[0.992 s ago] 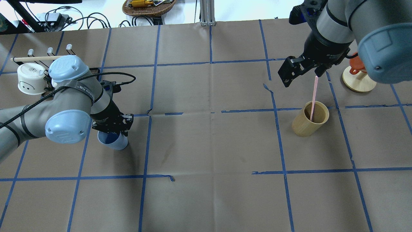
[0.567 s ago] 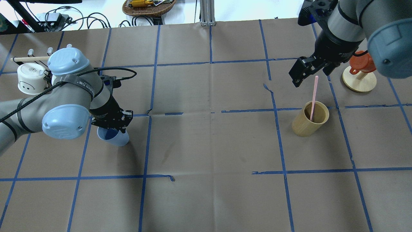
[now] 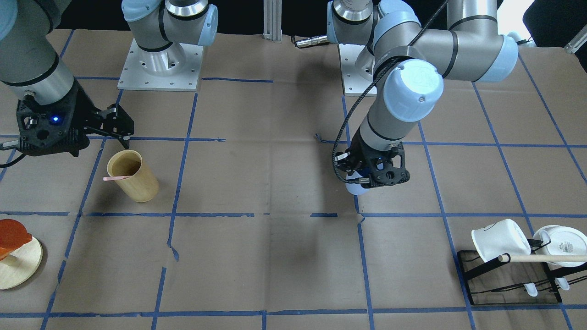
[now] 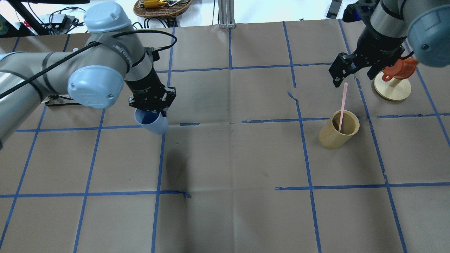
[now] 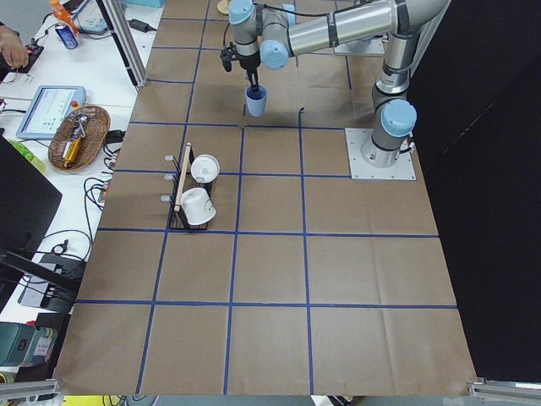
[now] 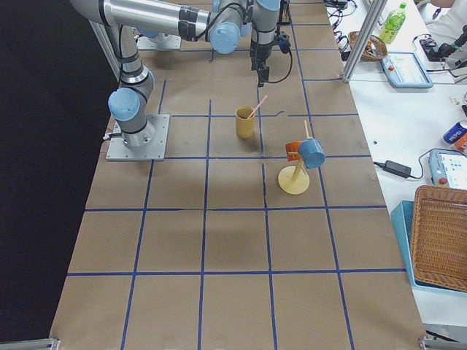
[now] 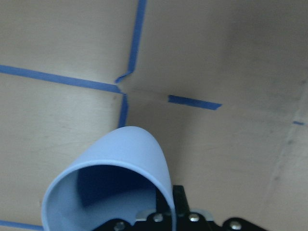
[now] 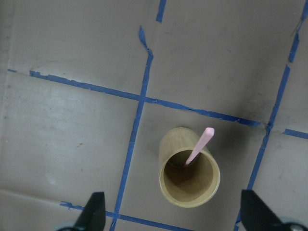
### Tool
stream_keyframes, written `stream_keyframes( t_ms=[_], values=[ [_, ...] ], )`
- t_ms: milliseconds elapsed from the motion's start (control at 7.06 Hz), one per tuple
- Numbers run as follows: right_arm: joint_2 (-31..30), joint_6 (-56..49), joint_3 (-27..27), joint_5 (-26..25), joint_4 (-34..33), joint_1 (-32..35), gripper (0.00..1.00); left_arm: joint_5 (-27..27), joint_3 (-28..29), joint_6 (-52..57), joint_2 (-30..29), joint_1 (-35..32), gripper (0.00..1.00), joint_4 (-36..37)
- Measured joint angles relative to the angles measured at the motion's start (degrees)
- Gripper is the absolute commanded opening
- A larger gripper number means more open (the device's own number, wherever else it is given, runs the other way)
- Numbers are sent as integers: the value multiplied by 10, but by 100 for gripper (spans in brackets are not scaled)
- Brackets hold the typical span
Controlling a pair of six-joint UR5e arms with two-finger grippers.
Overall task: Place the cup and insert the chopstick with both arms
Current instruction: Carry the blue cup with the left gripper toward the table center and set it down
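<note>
**Front-facing view:** The left gripper (image 3: 373,173), right of centre, is clamped on the rim of the blue cup (image 3: 355,187). A faint shadow on the table (image 3: 275,284) below suggests the cup is off the surface. The right gripper (image 3: 117,124), upper left, stands wide and empty just above the bamboo holder (image 3: 134,176). The holder contains the pink chopstick (image 3: 113,178).

**Overhead view:** The cup hangs tilted, left of centre. The holder is right of centre, well apart from it.

**Left wrist view:** The cup fills the lower left. The jaws meet its wall at one side only, at lower centre.

**Right wrist view:** The fingers (image 8: 95,211) sit in both lower corners with nothing between them. The chopstick leans on the holder's rim.

**Assessment:** The cup has not yet been placed. Recommend a slow descent that levels the base before contact. The jaws should part only once the cup sits flat. The gripper should then lift straight up so it does not drag the wall.
</note>
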Motion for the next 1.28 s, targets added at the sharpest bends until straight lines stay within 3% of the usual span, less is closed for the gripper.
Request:
stream_keyframes(
  t_ms=[425, 992, 1133, 1275],
  values=[
    [31, 29, -29, -20, 29, -8, 100, -18, 99, -151, -97, -102, 0, 1],
    [55, 96, -63, -18, 108, -13, 100, -47, 104, -173, -152, -125, 1, 57],
    [65, 103, -69, -20, 113, -13, 100, -49, 104, -174, -159, -127, 18, 64],
    [77, 105, -77, -20, 115, -13, 100, -51, 108, -175, -165, -128, 72, 67]
  ],
)
